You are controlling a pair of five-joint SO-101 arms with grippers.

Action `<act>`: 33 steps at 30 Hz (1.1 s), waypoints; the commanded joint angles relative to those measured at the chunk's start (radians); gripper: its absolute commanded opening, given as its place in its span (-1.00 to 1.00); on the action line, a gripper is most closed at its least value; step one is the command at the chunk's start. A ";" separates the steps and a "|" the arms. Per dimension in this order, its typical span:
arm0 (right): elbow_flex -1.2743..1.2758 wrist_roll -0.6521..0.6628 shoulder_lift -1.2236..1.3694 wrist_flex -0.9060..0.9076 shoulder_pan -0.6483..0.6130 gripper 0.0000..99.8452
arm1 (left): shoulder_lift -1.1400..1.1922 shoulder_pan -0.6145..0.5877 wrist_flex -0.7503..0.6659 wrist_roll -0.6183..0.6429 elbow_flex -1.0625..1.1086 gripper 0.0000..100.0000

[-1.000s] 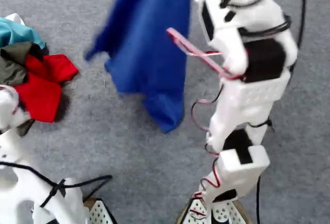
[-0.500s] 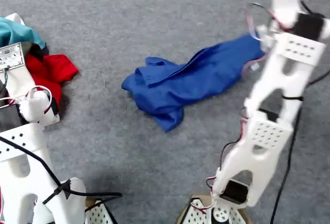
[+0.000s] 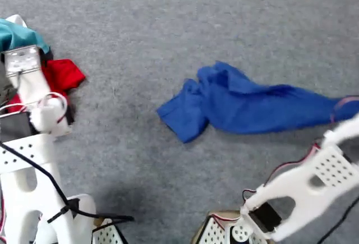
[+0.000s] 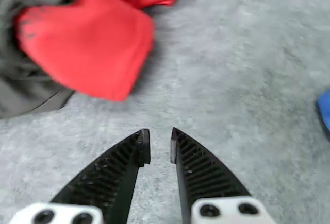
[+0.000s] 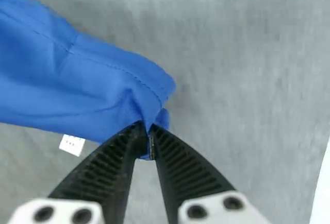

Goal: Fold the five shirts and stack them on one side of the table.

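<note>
Currently the right jaws are pinched tight on a bunched edge of the crumpled royal-blue cotton shirt [image 5: 67, 85], just beside a small white sewn-in label [image 5: 72, 144]. In the high view that shirt [image 3: 252, 106] lies as a long rumpled strip on the grey felt-covered counter [image 3: 140, 165]. It runs from near the middle out to the side where my right arm holds it. The left jaws hang a narrow gap apart with nothing between them, well above the counter. They are near the bright red shirt [image 4: 98, 44], which is heaped with a teal shirt [image 3: 19, 33] and a dark olive-grey shirt [image 4: 26, 85].

I judge the blue fabric light, limp and hard to damage, but likely to cling to the felt and rope up when dragged from one point. A single pinch gives it no flat shape. I'd want both arms on two corners, at the shoulders or the hem, to spread it first. Thin cloth may also slip out of a shallow bite.
</note>
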 commanded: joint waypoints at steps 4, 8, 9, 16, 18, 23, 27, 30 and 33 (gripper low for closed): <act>0.004 0.118 -0.016 0.021 0.183 -0.95 | -0.005 0.091 -0.015 0.066 -0.003 -0.83; -0.058 0.124 -0.070 0.023 0.203 -0.59 | -0.005 0.087 -0.012 0.071 -0.003 -0.83; -0.059 0.124 -0.097 0.023 0.197 -0.49 | -0.005 0.087 -0.011 0.071 -0.003 -0.83; 0.081 0.114 -0.372 0.023 -0.004 -0.19 | -0.005 0.017 -0.015 0.068 -0.003 -0.83; 0.194 0.075 -0.472 0.023 -0.134 -0.19 | -0.005 -0.021 -0.015 0.066 -0.003 -0.83; 0.549 -0.038 -0.694 0.015 -0.593 -0.33 | -0.005 -0.107 -0.011 0.064 -0.003 -0.83; 0.760 -0.170 -0.730 -0.074 -0.931 -0.57 | -0.007 -0.187 -0.009 0.064 -0.003 -0.83; 0.855 -0.265 -0.702 -0.173 -1.095 -0.67 | -0.015 -0.235 -0.006 0.064 -0.003 -0.83; 0.891 -0.347 -0.645 -0.230 -1.216 -0.69 | -0.015 -0.269 -0.006 0.064 -0.002 -0.83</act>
